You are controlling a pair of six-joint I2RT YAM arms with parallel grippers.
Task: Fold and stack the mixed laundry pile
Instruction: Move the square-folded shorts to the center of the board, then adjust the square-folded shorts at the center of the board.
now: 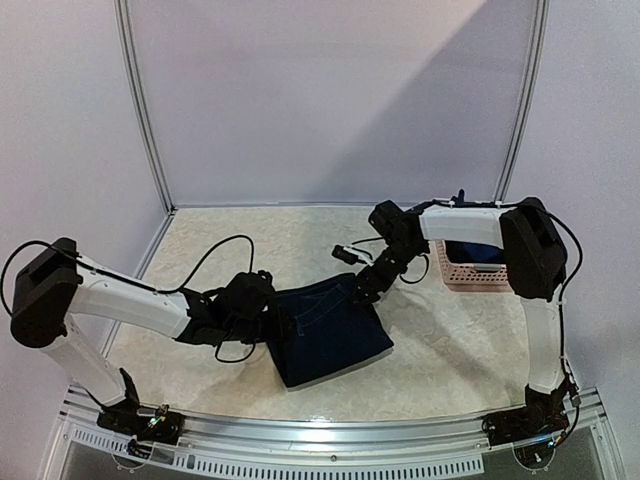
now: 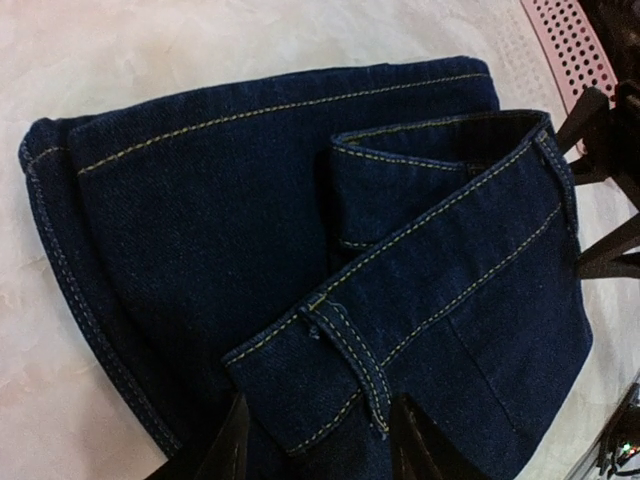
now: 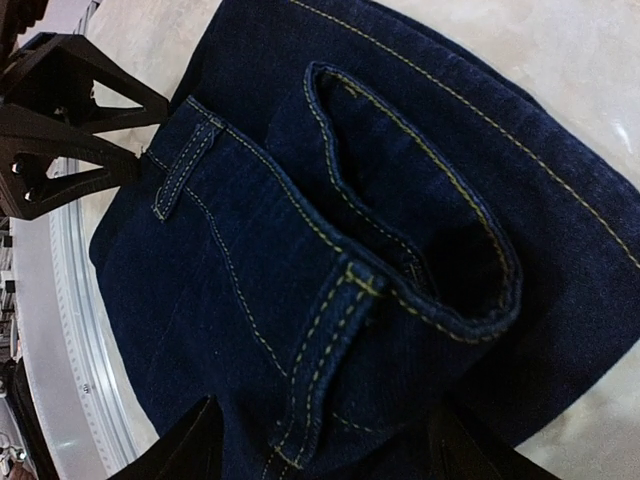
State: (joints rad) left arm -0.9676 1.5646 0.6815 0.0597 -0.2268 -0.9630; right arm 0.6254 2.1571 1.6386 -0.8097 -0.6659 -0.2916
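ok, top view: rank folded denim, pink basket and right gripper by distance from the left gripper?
1. Folded denim, right beside the left gripper, centre.
2. Right gripper, at the denim's far corner.
3. Pink basket, farther off on the right side.

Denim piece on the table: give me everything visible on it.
The dark navy denim garment looks like folded jeans or shorts: stiff woven cloth, tan contrast stitching, a waistband with belt loops, a pocket seam. It lies flat as a rough square on the pale marbled tabletop, waistband uppermost. The left hand and right hand straddle opposite waistband ends, fingers apart.
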